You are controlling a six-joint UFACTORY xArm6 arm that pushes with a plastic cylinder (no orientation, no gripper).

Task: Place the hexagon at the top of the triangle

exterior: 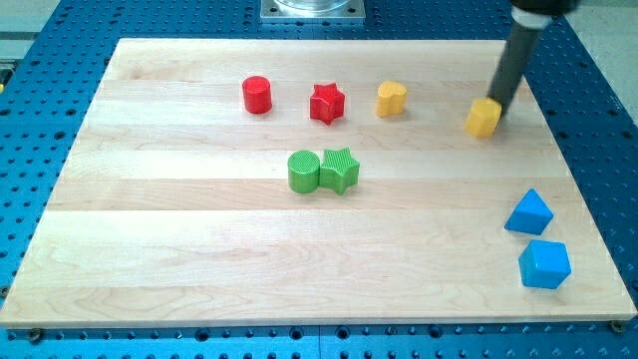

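The yellow hexagon (482, 118) lies near the board's upper right. The blue triangle (528, 212) lies below it, near the view's right edge. My tip (500, 103) is at the hexagon's upper right side, touching it or nearly so. The dark rod slants up from there toward the view's top right.
A blue cube (544, 264) sits just below the triangle. A yellow heart (391, 99), a red star (326, 102) and a red cylinder (257, 95) form a row to the hexagon's left. A green cylinder (304, 171) and a green star (340, 169) touch at mid-board. The wooden board (179, 249) rests on a blue perforated table.
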